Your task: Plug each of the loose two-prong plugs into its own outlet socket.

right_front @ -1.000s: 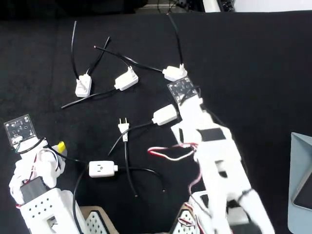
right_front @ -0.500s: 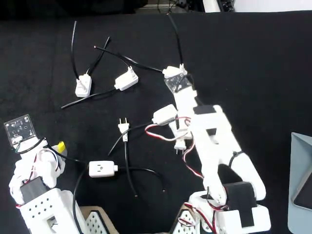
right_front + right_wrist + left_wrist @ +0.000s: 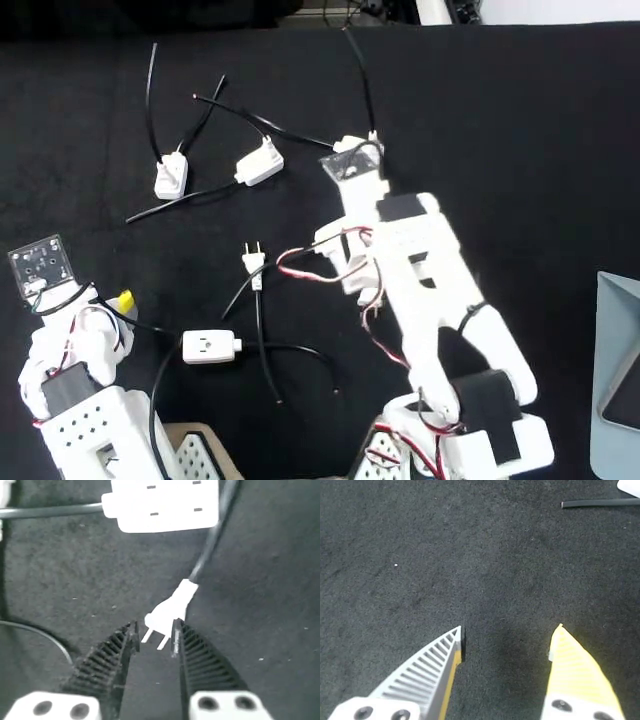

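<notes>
Because the two-prong plug [image 3: 169, 609] lies flat on the worktop [image 3: 260, 580] with its 2 prongs pointing away from the nearby outlet socket [image 3: 160, 505], the right gripper [image 3: 154, 629] straddles the prong end, jaws slightly apart, not yet clamped. The left gripper [image 3: 509, 635] hangs spread over bare worktop, probably awaiting its turn.

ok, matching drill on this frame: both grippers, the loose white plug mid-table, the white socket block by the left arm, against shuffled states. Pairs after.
1. left gripper
2. right gripper
3. small white two-prong plug on a black cable, mid-table
4. white rectangular socket block near the left arm

a. face up, nothing plugged in
b. open, straddling a second white plug
c. lying free, prongs toward the far edge
d. open over bare black cloth

Pairs: 1-d, 2-b, 3-c, 4-a
</notes>
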`<state>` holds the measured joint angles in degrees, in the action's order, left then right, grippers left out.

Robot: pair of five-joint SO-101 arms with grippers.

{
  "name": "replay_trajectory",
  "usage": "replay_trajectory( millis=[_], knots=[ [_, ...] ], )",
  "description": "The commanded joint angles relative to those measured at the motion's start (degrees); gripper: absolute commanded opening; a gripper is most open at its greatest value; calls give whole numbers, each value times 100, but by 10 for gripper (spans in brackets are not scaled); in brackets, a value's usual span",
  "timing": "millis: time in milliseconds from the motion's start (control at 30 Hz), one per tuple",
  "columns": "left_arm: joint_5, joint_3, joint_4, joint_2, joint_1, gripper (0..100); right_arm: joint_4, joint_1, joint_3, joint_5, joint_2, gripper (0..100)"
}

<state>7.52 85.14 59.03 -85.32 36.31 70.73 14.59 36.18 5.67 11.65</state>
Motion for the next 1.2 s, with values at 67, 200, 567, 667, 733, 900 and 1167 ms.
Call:
replay_trajectory(
  millis=[67, 200, 567, 667, 733, 900, 1167],
  knots=[
    [70, -31, -114, -18, -13, 281, 70, 237, -13, -440, 13, 110],
    [70, -31, -114, -18, -13, 281, 70, 141, 48, -457, -277, 110],
    [70, -31, -114, -18, -13, 281, -527, -527, -75, -413, -1411, 107],
    [70, -31, -114, -18, -13, 281, -396, -651, -92, -264, -1411, 107],
    [70, -31, -114, -18, -13, 281, -255, -695, -101, -211, -1411, 107],
    [70, -31, -114, -18, -13, 281, -185, -686, -101, -176, -1455, 107],
    [70, -31, -114, -18, -13, 281, -202, -668, -101, -176, -1455, 109]
  ],
)
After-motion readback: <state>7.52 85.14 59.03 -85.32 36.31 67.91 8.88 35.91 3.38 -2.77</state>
